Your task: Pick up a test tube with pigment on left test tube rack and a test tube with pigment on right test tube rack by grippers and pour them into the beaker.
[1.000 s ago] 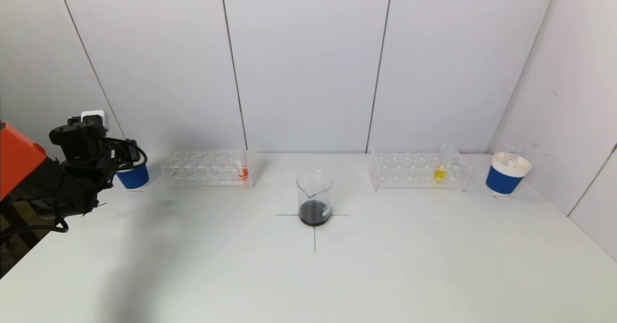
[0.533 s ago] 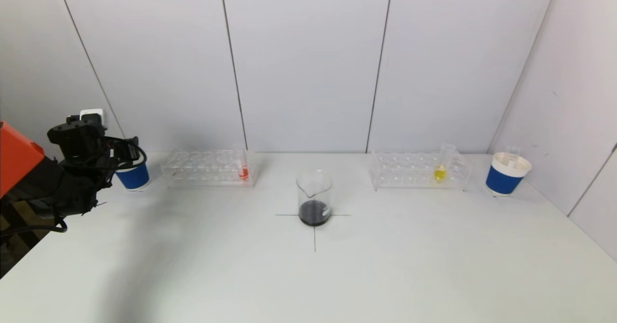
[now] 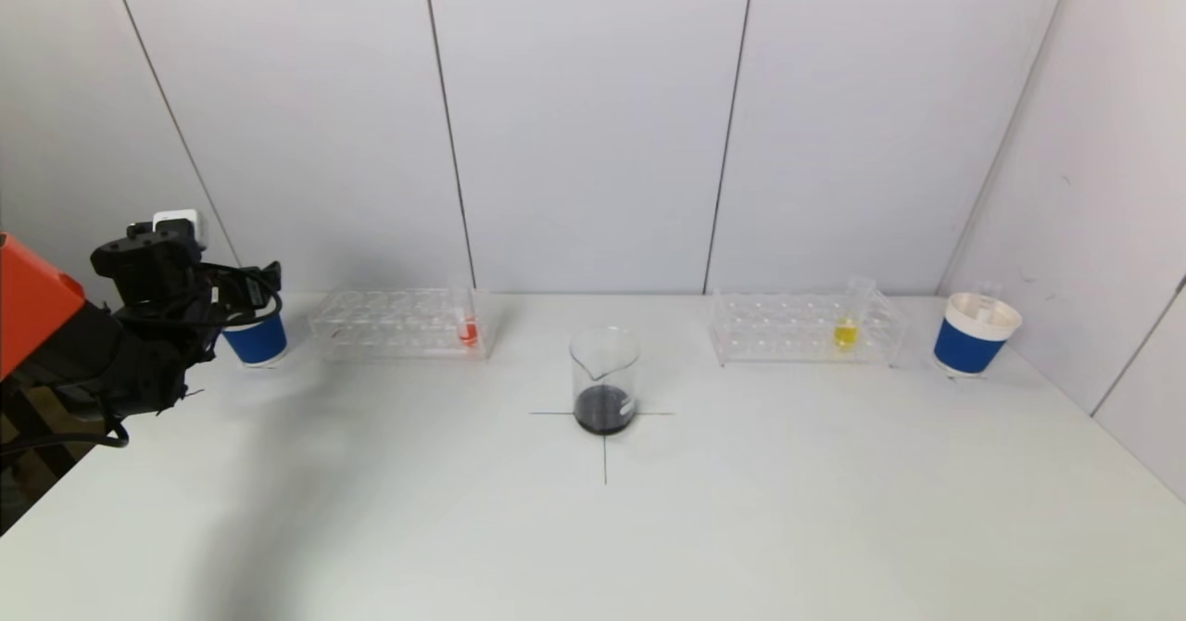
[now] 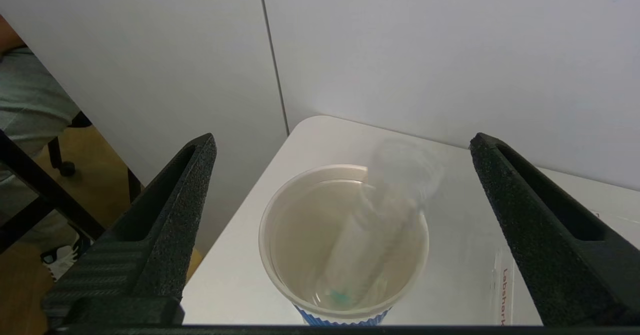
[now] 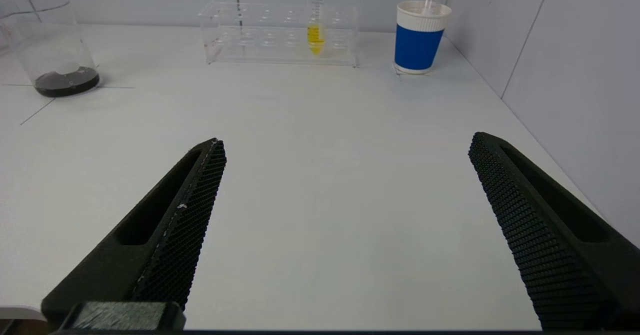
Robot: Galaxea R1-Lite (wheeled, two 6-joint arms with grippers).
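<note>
Left gripper (image 4: 340, 225) spread wide above the left blue cup (image 3: 256, 338), at the table's (image 3: 593, 528) far left edge.

An empty tube (image 4: 370, 235) was seen leaning inside that cup, gripped by nothing. The right gripper (image 5: 345, 225) was held open over bare table near the right side. The red tube (image 3: 469, 328) and yellow tube (image 3: 846, 329) stood in their racks; the beaker (image 3: 605, 380) sat centred between them, with open room in front.

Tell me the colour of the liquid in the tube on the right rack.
Yellow. The tube in the right rack shows best in the right wrist view.
</note>
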